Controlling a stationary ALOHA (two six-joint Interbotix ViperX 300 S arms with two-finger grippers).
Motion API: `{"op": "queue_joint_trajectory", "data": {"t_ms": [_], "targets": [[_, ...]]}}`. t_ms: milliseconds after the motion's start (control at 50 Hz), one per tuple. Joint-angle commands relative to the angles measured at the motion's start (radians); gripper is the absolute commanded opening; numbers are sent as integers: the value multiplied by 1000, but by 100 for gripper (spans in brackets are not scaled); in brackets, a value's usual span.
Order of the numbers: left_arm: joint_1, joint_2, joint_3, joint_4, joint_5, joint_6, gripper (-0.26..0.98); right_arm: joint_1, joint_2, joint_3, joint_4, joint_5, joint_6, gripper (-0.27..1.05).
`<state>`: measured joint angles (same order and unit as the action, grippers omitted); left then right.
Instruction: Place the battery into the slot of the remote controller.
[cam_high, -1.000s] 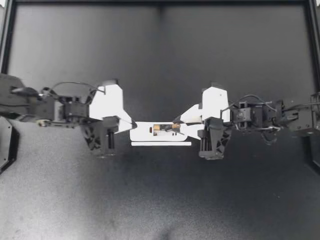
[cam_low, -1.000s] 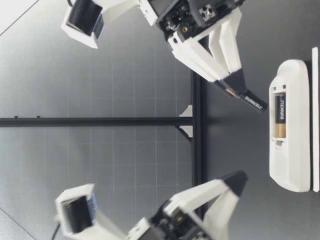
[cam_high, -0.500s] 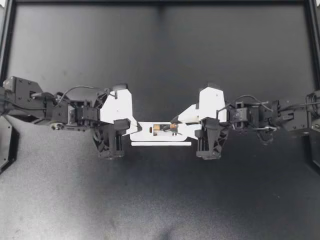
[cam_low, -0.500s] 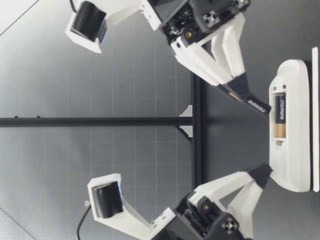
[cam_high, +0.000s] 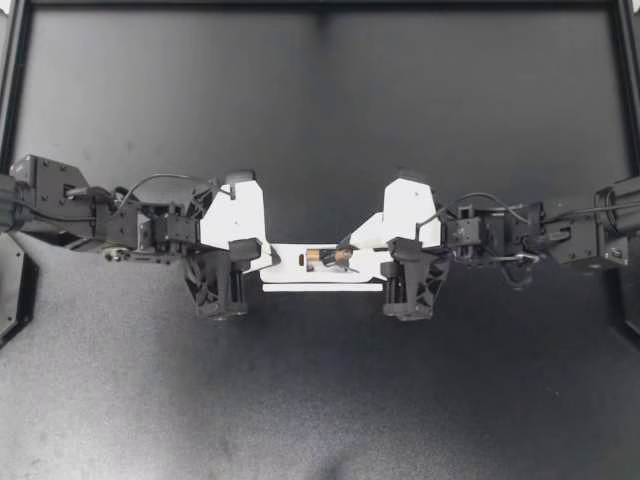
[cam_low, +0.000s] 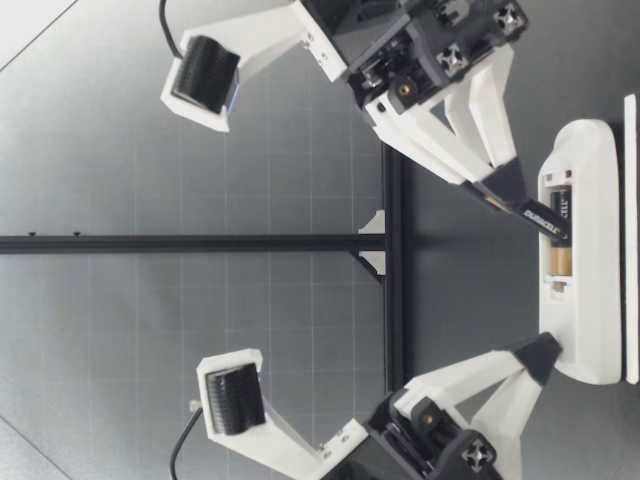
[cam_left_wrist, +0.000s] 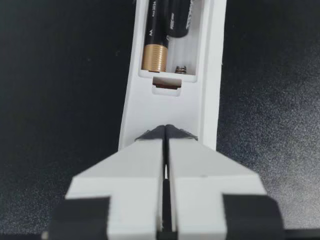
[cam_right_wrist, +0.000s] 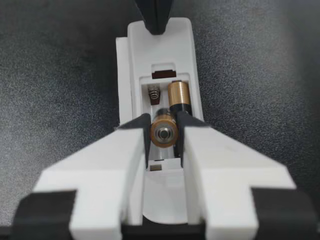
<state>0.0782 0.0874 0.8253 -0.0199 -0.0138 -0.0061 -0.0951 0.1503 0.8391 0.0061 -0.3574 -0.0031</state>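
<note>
Right jaws clamp the battery (cam_high: 340, 256) tilted into the remote (cam_high: 290, 272) slot; left jaws closed empty against its end

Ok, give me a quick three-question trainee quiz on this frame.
1. True or false: the slot of the remote is empty.
2. My right gripper is shut on: A) a battery B) the remote C) nothing.
3. Fill in: the gripper with shut fingertips at the remote's end is my ____.
Key: 1 false, a seated battery lies in it; 2 A; 3 left gripper.
</note>
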Motion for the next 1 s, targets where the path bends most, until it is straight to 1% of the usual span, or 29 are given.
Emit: {"op": "queue_joint_trajectory", "data": {"t_ms": [0, 300, 740, 860, 980], "targets": [[5, -9, -8, -2, 5, 2, -17, -8, -9, -21, -2, 8, 0, 6], [5, -8, -8, 0, 5, 2, -18, -6, 6, -32, -2, 46, -2, 6], [3, -8, -11, -2, 5, 0, -17, -8, 17, -89, -23, 176, -5, 7], [5, -9, -11, -2, 5, 0, -17, -6, 15, -97, -23, 198, -3, 14], [3, -8, -11, -2, 5, 0, -17, -6, 11, -106, -23, 224, -3, 29]]}}
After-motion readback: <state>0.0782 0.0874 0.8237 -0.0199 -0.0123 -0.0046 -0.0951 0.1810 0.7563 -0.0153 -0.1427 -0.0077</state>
